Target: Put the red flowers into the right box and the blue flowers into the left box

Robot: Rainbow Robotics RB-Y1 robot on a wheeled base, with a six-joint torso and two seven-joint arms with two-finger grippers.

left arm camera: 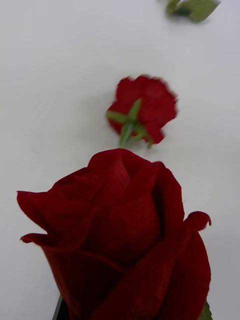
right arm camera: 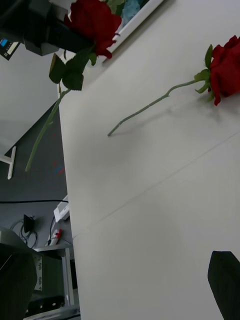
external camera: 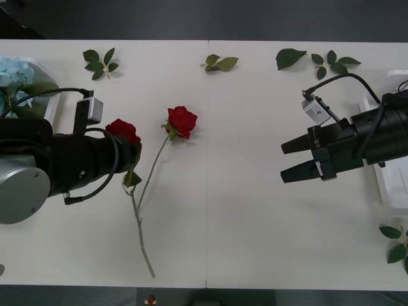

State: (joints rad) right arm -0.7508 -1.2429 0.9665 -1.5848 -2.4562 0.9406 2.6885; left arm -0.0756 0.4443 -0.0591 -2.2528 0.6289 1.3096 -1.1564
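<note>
My left gripper is shut on a red flower, held above the table with its stem dangling toward the front edge. A second red flower lies on the table just to its right, stem pointing front-left. The left box sits at the far left with blue flowers in it. Part of the right box shows at the right edge behind my right arm. To the left of that box, above bare table, my right gripper is open and holds nothing.
Loose green leaf sprigs lie along the far edge, and another one at the front right. A cable loops over each wrist. White tabletop stretches between the two arms.
</note>
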